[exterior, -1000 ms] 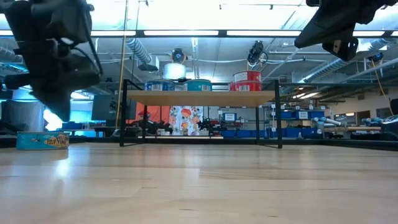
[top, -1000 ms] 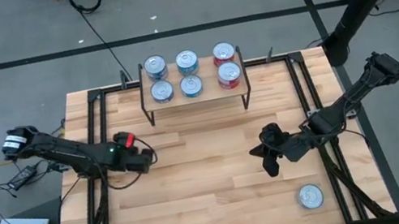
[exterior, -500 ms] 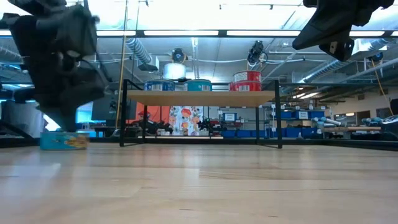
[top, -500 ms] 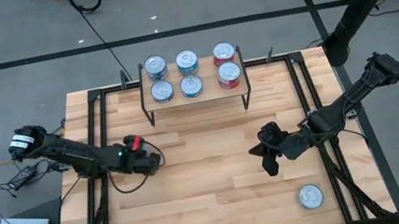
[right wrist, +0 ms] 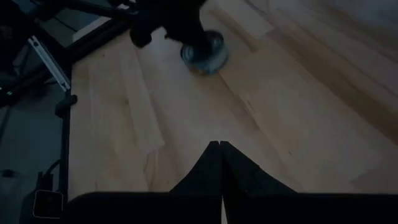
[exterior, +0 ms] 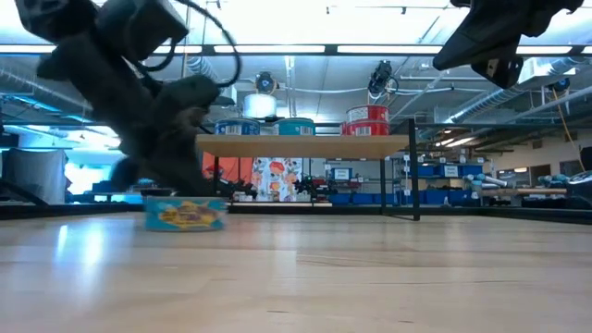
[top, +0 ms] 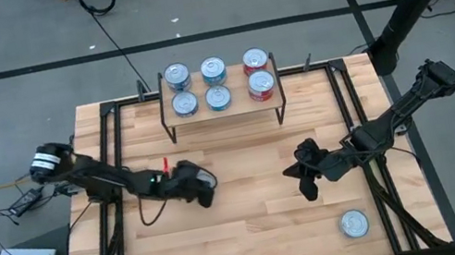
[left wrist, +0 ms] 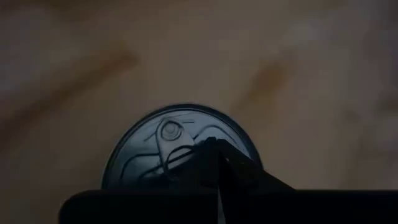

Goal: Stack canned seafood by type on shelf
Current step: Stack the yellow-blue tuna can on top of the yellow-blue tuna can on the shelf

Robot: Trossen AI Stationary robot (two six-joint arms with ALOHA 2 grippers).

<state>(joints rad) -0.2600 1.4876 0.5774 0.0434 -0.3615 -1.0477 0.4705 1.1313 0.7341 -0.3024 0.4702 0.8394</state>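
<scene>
In the high view the left gripper (top: 203, 188) partly covers the small round tin with the teal and yellow side label (exterior: 186, 214) below it, so only part of that tin shows from above. In the left wrist view the dark fingers (left wrist: 217, 168) hide the near part of its silver pull-tab top. In the low view the arm above it is smeared. The label print is too small to read. The right gripper (exterior: 495, 42) is cut by the low view's top edge.
</scene>
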